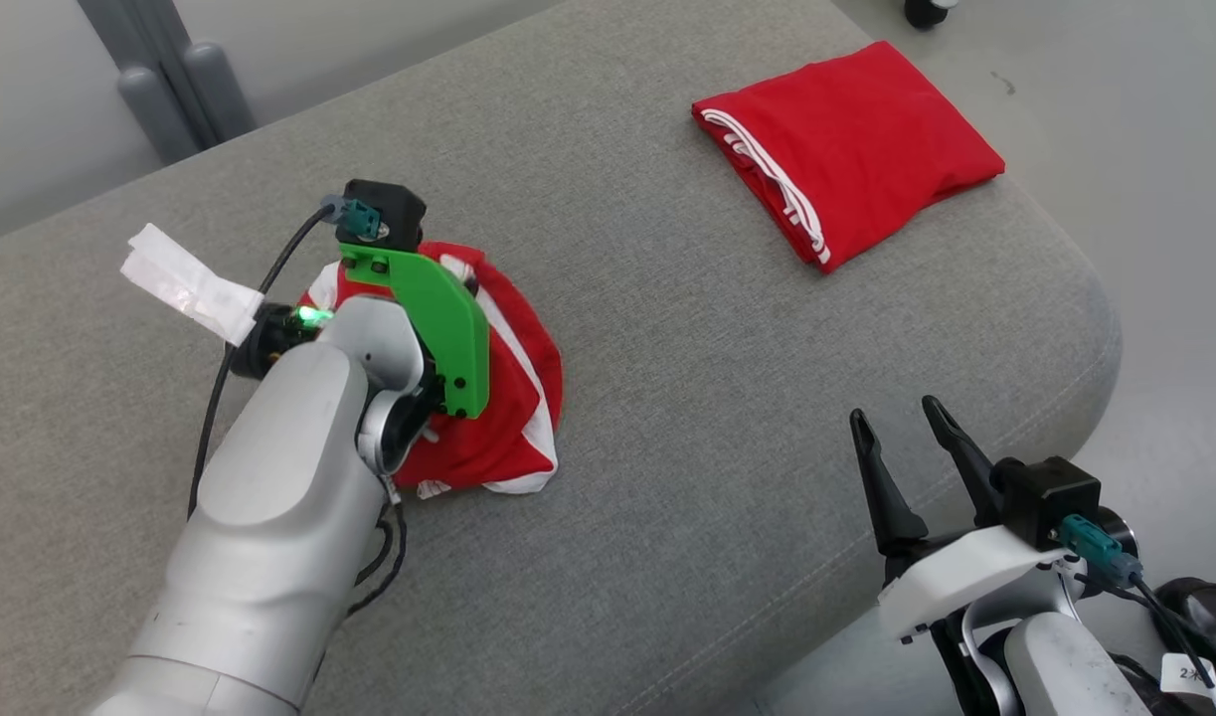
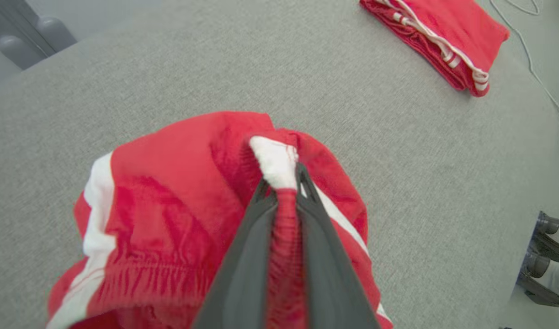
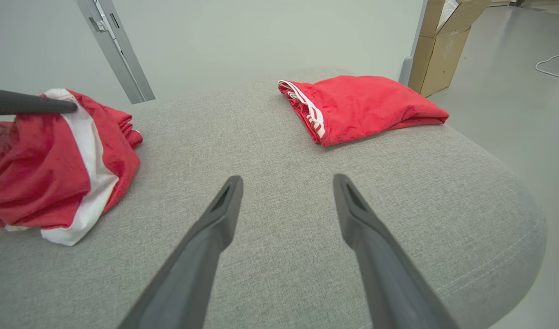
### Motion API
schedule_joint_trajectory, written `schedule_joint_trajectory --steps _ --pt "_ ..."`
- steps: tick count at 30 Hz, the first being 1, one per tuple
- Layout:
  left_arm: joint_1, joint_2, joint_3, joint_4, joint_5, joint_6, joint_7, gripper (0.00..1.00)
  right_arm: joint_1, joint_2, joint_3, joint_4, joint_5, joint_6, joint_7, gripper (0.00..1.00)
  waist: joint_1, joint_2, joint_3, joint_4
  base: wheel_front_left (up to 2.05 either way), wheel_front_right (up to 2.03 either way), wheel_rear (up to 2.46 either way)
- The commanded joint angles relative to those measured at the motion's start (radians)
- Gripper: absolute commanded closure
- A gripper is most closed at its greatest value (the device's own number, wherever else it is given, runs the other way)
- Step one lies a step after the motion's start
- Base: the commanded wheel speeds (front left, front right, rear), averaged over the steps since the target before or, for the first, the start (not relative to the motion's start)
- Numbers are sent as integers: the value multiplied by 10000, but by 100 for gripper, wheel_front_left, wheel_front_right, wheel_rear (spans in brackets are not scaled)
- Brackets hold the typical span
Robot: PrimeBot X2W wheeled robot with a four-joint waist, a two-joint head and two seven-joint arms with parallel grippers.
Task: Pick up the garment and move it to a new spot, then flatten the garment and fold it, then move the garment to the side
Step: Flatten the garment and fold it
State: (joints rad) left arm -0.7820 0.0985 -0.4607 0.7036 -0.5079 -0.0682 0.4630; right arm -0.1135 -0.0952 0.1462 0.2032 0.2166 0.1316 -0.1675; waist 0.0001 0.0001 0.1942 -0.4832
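Head view, left to right: crumpled red garment sits left of centre on the grey cushion. Left fingers are pinched on a fold of it, so that arm's nearer. Right fingers gape empty, lower right, well apart.

A small white tag hung among the cables behind the right pincer, at the head view's lower right corner. It bore dark handwriting: a "2" followed by one more character, too small to read. A white strip of tape on the left arm's black cable looked glossy; no writing could be made out on it.
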Motion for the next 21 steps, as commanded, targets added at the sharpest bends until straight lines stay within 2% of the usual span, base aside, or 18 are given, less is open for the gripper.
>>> schedule_joint_trajectory --steps 1,6,13,17,21 --pt "-346 -114 33 -259 -142 -104 -423 100 -129 12 -18 10 -39 -20 -35 0 -1 -1 -37 199 0 0 0" --pt "-1011 -375 182 -1220 -618 -292 -2025 100 -154 -24 -64 -25 -92 -20 5 0 -1 -1 -64 581 0 0 0" --pt "-2194 -465 -317 -2931 -1979 -387 -4273 100 -78 -58 -88 -85 -161 -20 109 0 -1 -1 -260 1123 0 0 0" --pt "-1882 -457 -904 -3244 -2275 -154 -4469 100 48 -102 -198 -169 -183 -20 153 0 -1 -1 -328 1573 0 0 0" --pt "-756 -187 -1449 -3283 -2262 -219 -4298 100 116 -124 -255 -300 -187 -20 207 0 -1 -1 -278 2119 0 0 0"
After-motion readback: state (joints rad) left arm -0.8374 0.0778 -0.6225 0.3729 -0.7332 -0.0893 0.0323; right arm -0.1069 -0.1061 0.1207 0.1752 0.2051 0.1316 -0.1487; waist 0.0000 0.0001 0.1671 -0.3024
